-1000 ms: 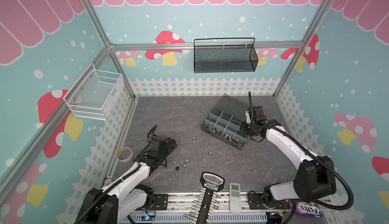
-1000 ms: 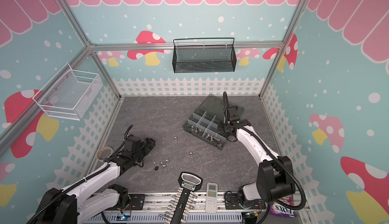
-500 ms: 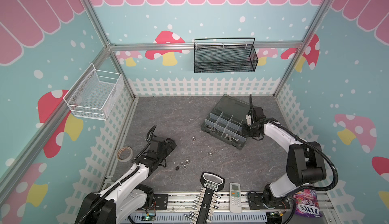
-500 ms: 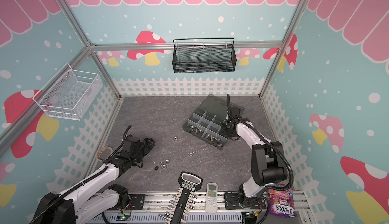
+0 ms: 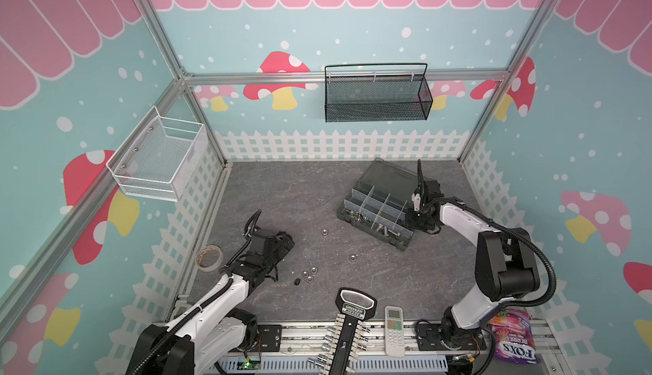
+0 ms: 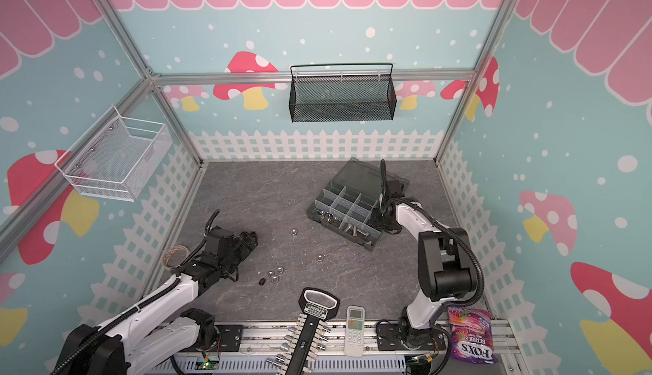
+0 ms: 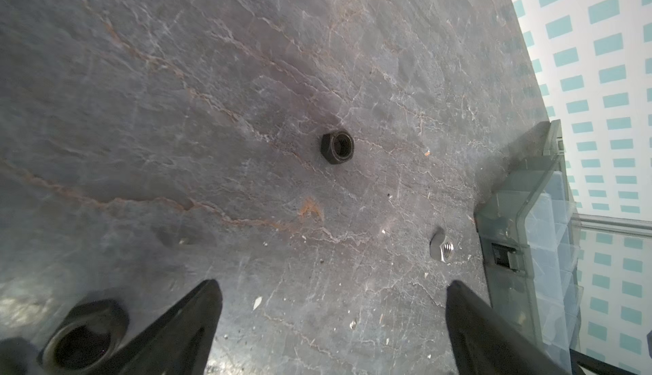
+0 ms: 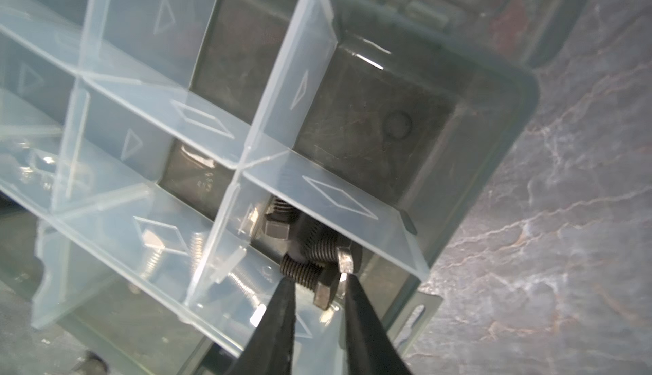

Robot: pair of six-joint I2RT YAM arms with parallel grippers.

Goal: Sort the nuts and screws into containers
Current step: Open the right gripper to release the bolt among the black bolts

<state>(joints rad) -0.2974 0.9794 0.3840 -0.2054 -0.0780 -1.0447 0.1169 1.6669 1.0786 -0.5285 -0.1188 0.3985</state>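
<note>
The open organiser box (image 5: 402, 246) (image 6: 370, 246) lies at the right back, with silver screws (image 5: 379, 229) in its front containers. My right gripper (image 5: 411, 220) (image 8: 316, 281) hangs over its right front corner compartment. Its jaws stand slightly apart, open, round the hex head of a black screw (image 8: 323, 294) that lies on other black screws (image 8: 317, 246). Loose silver nuts (image 5: 324, 231) (image 5: 351, 257) (image 5: 309, 273) and a black one (image 5: 297, 282) lie mid-table. My left gripper (image 5: 282, 242) (image 7: 333, 285) is wide open and empty, low over the table. A black nut (image 7: 337, 145) and a silver nut (image 7: 442, 248) lie ahead of it.
A socket rack (image 5: 347, 334) and a white remote (image 5: 393, 324) lie at the front edge, a sweets bag (image 5: 511, 338) at front right. A tape roll (image 5: 209, 257) sits by the left wall. A black mesh basket (image 5: 375, 96) and a white wire basket (image 5: 158, 158) hang on the walls.
My right arm has folded closer to the box and its jaws have parted over the corner compartment. My left arm has barely moved.
</note>
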